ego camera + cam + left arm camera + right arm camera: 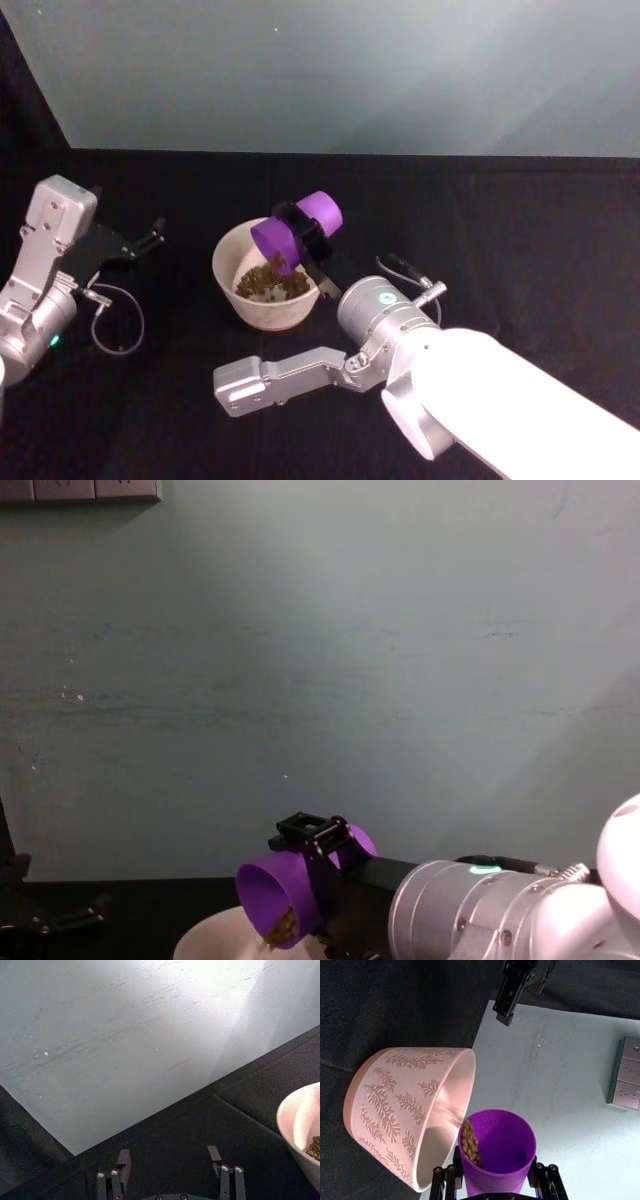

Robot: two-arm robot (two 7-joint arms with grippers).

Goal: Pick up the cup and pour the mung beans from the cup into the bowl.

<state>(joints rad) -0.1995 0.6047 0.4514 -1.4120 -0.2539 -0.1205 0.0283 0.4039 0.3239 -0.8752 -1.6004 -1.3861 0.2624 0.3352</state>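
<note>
**Pouring stage.** The right end effector (303,238), black and two-fingered on a silver cylindrical wrist, is clenched on the cup (297,228), with one finger on each side of its smooth wall. The cup is a plain purple plastic tumbler, slightly tapered and without a handle. It is held off the tabletop (500,220), above the far right rim of the bowl (222,262). It is tipped well past level, with its base up and away from the bowl and its open mouth down toward the bowl's hollow.

In the chest view the cup (285,900) hangs just above the bowl (205,942) without touching it, and a clump of beans (275,930) sits at its lowest lip. The right wrist view looks into the cup (497,1150). Small, rounded, olive-brown beans (470,1145) run in a narrow band along the inner wall to the lip nearest the bowl (410,1110).

The bowl is wide, round and flaring. Inside it is glossy and pale cream, with a plain rim; its outer wall carries a fern-leaf pattern above a tan base band. A shallow heap of beans (268,280) lies on its floor.

The left end effector (150,236) is left of the bowl and well apart from it, over the matte black cloth tabletop. Its wrist view shows the end effector (169,1160) released, fingers spread wide and holding nothing, with part of the bowl (300,1120) in sight. A smooth, pale grey-green wall (350,70) stands behind the bowl.
</note>
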